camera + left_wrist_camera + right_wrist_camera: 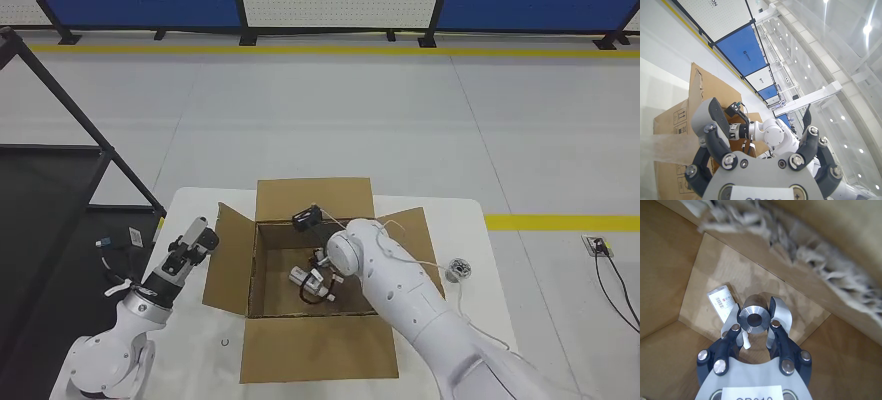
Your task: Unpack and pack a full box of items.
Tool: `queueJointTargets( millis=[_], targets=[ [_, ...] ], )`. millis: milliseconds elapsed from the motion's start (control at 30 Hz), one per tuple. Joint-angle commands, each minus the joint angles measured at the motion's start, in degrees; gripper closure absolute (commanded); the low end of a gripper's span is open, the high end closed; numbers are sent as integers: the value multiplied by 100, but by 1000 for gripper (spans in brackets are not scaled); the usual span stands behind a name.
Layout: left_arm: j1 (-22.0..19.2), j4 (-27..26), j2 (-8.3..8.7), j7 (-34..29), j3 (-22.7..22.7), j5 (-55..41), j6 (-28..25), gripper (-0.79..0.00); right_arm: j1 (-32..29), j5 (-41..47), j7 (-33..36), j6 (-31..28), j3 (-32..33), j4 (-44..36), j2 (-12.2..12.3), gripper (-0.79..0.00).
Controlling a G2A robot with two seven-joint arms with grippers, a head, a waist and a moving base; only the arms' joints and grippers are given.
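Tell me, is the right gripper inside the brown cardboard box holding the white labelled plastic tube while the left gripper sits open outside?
Not quite. The right wrist view shows the right gripper, inside the brown cardboard box, shut on a shiny hollow metal cylinder; the white labelled plastic tube lies on the box floor. The left gripper does sit open outside.

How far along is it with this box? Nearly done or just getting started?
Done: the cardboard box stands with flaps open, and a small round item lies on the table beside it, perhaps already taken out. In hand: the right gripper, inside the box, is shut on a metal cylinder. Still to do: a white labelled tube lies on the box floor; the left gripper is open and empty.
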Motion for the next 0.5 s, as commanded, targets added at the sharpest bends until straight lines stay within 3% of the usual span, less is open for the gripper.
queueJointTargets(
  millis=[0,200,467],
  targets=[
    [-21,6,1,-15,14,1,3,-785,-74,-72,146,-80,134,-285,119,0],
    [-55,30,4,-39,37,8,-1,-785,-672,-498,600,-147,707,-1717,571,0],
    [-72,40,4,-23,89,20,6,-785,-2348,-1377,1510,-176,2162,-4998,1250,0]
  ],
)
